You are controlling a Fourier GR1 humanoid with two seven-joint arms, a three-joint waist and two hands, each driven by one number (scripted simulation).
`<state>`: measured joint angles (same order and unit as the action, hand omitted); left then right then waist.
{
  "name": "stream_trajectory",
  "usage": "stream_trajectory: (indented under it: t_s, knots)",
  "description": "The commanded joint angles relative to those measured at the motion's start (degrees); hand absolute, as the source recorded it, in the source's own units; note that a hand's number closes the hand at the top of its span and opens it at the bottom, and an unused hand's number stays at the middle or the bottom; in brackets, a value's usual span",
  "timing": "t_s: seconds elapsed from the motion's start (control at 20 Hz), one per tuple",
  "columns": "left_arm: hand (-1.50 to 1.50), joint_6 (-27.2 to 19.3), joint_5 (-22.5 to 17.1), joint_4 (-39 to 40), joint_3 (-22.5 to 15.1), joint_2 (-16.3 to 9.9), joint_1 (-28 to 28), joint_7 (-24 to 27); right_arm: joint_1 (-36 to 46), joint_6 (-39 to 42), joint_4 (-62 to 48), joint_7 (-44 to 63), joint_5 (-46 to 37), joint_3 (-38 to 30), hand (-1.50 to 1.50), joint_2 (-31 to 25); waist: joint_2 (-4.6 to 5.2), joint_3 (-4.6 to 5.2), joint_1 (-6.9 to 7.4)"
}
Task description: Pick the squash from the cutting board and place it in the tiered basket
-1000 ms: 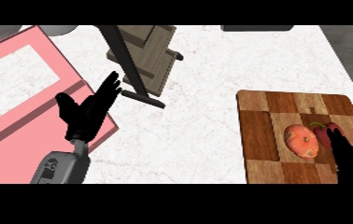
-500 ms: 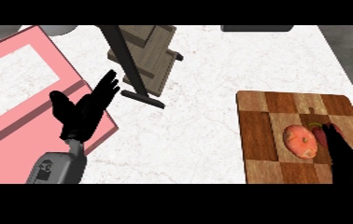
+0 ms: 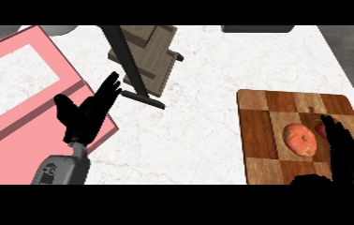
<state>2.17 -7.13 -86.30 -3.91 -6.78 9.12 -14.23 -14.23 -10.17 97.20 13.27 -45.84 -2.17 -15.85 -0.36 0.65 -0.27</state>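
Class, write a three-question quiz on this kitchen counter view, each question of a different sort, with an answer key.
1. True or false: the squash lies on the cutting board.
2. Multiple choice: where does the tiered basket stand relative to the cutting board? A) up and to the left of it in the view B) on top of it C) to the right of it
3. Fill in: the left robot hand rests with fingers ____, over the edge of the pink tray.

Key
1. True; the right robot hand is beside the squash, at its right.
2. A
3. straight (open)
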Motion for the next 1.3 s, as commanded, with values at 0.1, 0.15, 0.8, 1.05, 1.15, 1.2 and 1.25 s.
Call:
stream_trajectory:
  t_s: [0.1, 0.15, 0.8, 1.05, 1.15, 1.2, 1.25]
  knots:
    - [0.0, 1.5, -1.0, -2.2, 1.4, -0.7, -0.8, -1.3, 4.2, -3.6, -10.9, -5.7, -0.6, -2.7, -1.5, 0.7, 0.35, -0.67, 0.36]
    - [0.0, 0.1, 1.2, -0.1, -0.9, 1.1, 1.6, -1.0, 9.1, -3.8, -16.0, -5.8, -0.2, -3.9, -1.5, 0.3, 0.45, -0.7, 0.51]
    - [0.0, 0.4, 1.2, 1.5, 0.1, 1.6, 0.9, 0.2, 8.1, -3.2, -13.1, -12.1, -2.9, -0.3, 1.5, 1.5, 0.4, -0.67, 0.45]
    - [0.0, 0.1, 1.6, 1.6, 0.8, 1.1, 1.2, 1.0, 3.1, 0.2, -1.9, 3.5, -12.5, 7.5, 1.5, 9.1, 0.29, -0.37, -0.06]
    - [0.0, 0.2, 1.4, 0.9, 0.8, 1.0, 0.3, 0.8, -0.4, 4.9, 1.8, 10.6, -15.2, 9.7, 1.5, 11.1, 0.06, 0.07, -0.5]
    - [0.0, 0.7, 0.7, 0.9, 1.6, 0.2, 0.5, 0.3, -1.0, 7.0, 3.1, 13.6, -16.4, 9.7, 1.5, 11.5, 0.06, 0.22, -0.57]
    - [0.0, 0.7, 1.1, 0.5, 1.2, 0.1, 0.2, 0.3, -2.1, 9.0, 2.6, 15.6, -17.2, 10.5, 1.5, 12.3, 0.18, 0.39, -0.24]
